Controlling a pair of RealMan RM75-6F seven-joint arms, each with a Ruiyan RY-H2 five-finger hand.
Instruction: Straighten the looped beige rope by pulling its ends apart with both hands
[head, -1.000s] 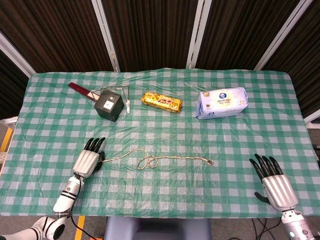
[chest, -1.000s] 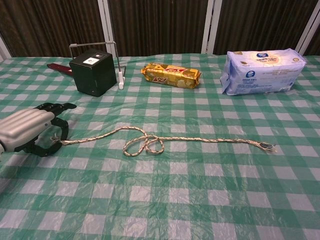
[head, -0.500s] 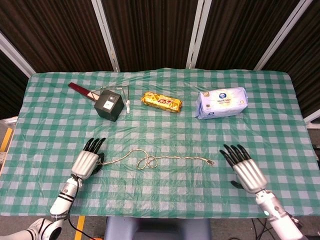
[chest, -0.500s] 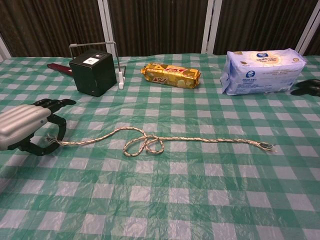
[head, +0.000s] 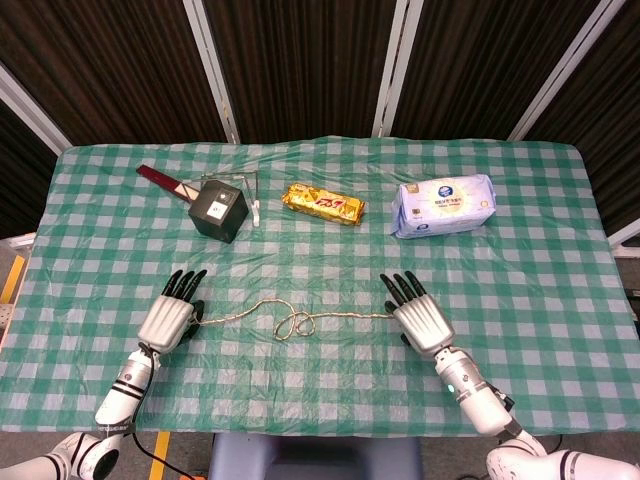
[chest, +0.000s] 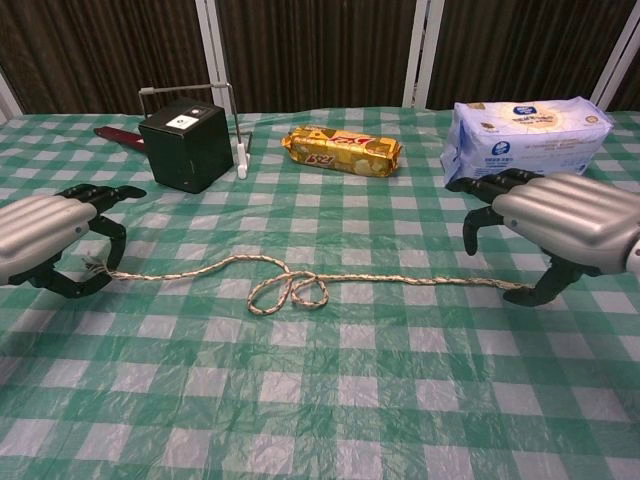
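Chest view shows the rope (chest: 300, 283) lying across the middle of the tabletop (chest: 330, 400), its loop left of centre and its ends running toward either side of the frame. At the left edge, the left hand (chest: 45, 240) has its fingers (chest: 95, 194) curled around the frayed left end; whether they pinch it I cannot tell. At the right, the right hand (chest: 560, 225) arches over the other end, fingers apart and hooked down, thumb tip beside the rope tip, nothing gripped yet. To do this step well, the right hand should settle lower and pinch just inside the fraying. Both grips need to be firm before any outward pull, kept low along the cloth, or an end may slip.
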